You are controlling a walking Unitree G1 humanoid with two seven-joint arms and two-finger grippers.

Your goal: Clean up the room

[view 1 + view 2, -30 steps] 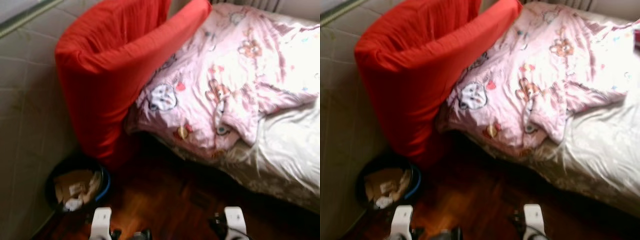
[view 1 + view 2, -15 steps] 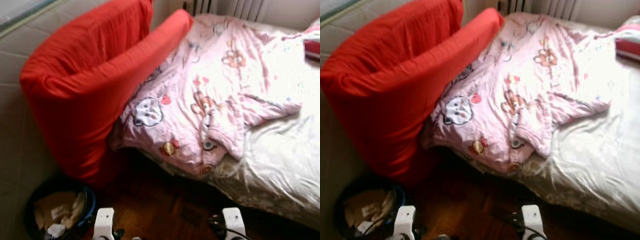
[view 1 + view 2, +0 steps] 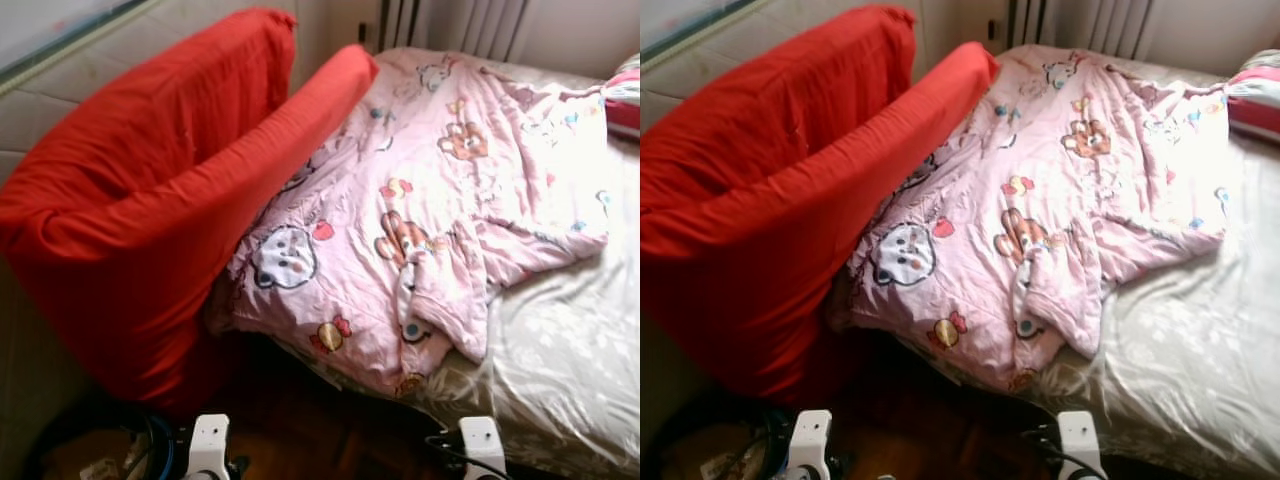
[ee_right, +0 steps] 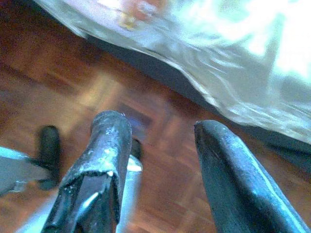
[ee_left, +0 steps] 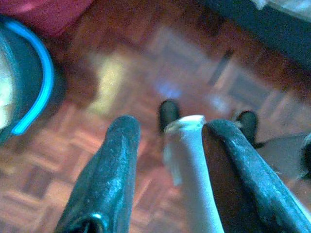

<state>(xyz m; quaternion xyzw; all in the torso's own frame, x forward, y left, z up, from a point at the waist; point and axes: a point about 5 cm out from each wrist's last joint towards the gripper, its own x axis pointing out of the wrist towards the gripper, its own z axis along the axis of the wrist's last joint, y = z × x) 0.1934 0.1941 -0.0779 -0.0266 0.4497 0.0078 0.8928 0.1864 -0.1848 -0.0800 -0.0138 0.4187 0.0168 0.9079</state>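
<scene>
A crumpled pink duvet [image 3: 430, 200] with cartoon prints lies across the bed, and its corner hangs over the near edge. To its left a big red folded cushion [image 3: 150, 200] leans against the wall and rests on the duvet's edge. The beige sheet [image 3: 570, 360] shows bare on the right. Both arms hang low at my sides. My left gripper [image 5: 171, 127] is open above the parquet floor, near the bin. My right gripper [image 4: 160, 124] is open above the floor beside the bed's edge.
A dark waste bin [image 3: 90, 455] with a blue rim [image 5: 34, 87] holds paper scraps at the lower left, under the cushion. A curtain hangs behind the bed. A striped pillow [image 3: 622, 95] lies at the far right. Wooden floor [image 3: 310, 430] runs between me and the bed.
The view has moved toward the bed and lifted: cushion and duvet look larger, and the bin has slid to the bottom left corner. Both arms hang as before.
</scene>
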